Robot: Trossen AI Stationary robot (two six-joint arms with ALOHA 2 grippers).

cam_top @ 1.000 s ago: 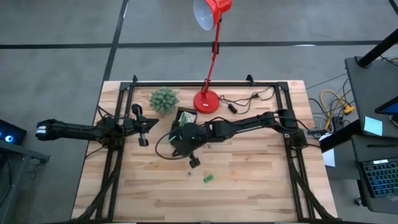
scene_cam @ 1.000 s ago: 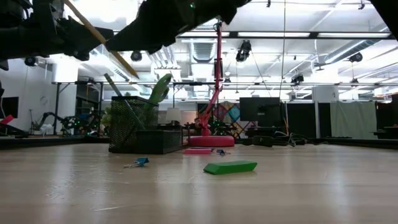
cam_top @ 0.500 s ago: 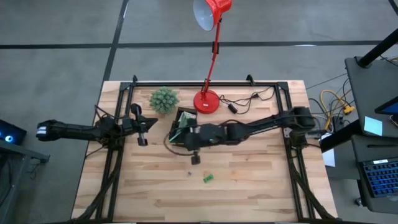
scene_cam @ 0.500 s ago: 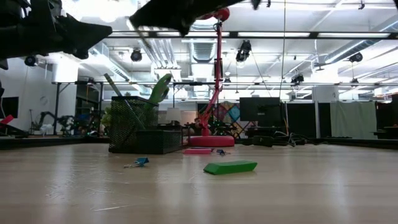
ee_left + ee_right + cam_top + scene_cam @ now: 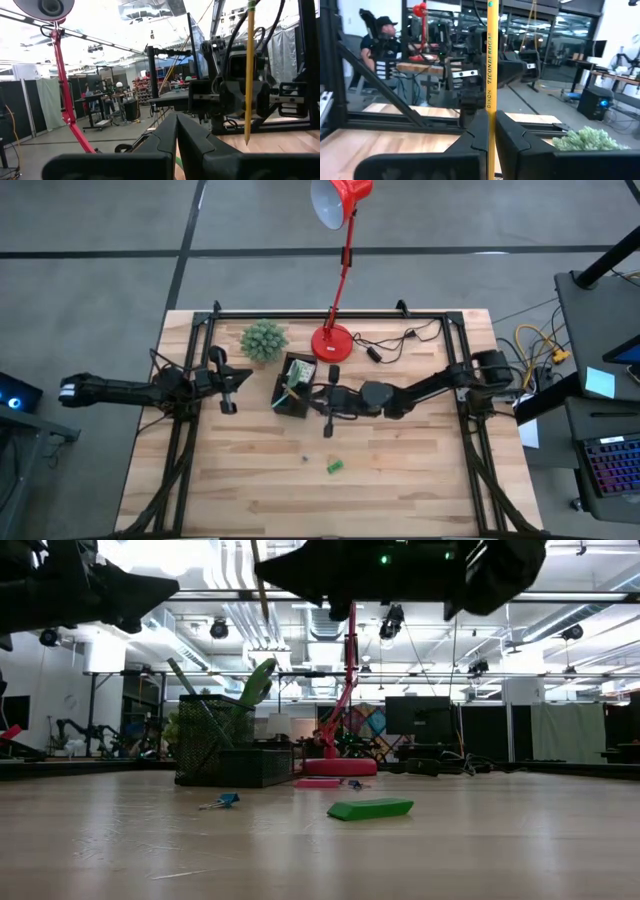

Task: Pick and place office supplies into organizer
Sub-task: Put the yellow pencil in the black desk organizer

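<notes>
Right gripper (image 5: 490, 131) pinches the yellow pencil (image 5: 491, 75) upright just beside the organizer (image 5: 293, 387), which already holds some supplies, while a green piece (image 5: 335, 467) lies well away.

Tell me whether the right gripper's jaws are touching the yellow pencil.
Touching. The right wrist view shows the right gripper with its jaws shut against both sides of the upright yellow pencil, no gap between them.
</notes>
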